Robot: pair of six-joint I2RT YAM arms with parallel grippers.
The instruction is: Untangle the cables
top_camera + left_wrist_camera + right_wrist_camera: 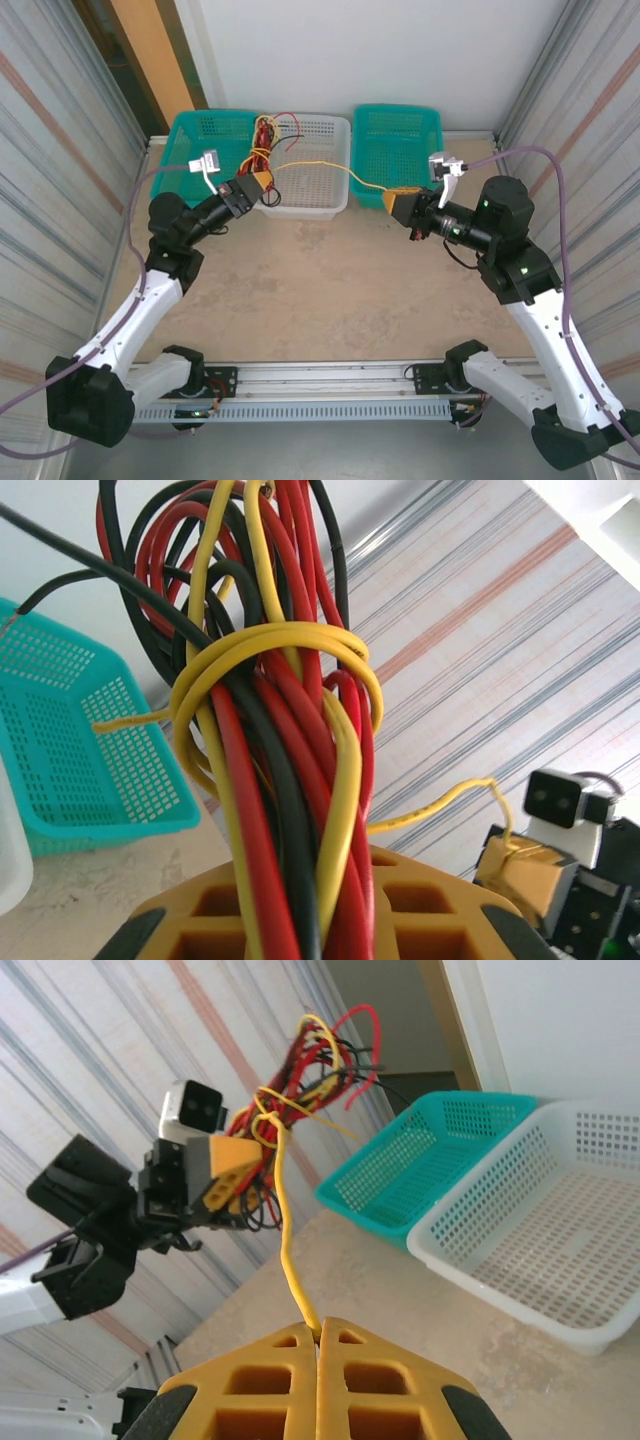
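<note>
Left fingers (390, 890) and right fingers (330, 1345) closed on the cables (290, 780).
Your left holds the bundle over the white basket (312, 203) rim; your right pinches one yellow strand (284, 1230). Pull hard and the yellow loop (270, 642) may cinch tight.

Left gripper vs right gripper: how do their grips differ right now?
Load: the left gripper is shut on the whole cable bundle, red, black and yellow; the right gripper is shut on one yellow cable.
Place: the left gripper sits at the white basket's left edge, the right gripper before the right-hand teal basket.
Shared: both shut, with that yellow cable stretched between them.
</note>
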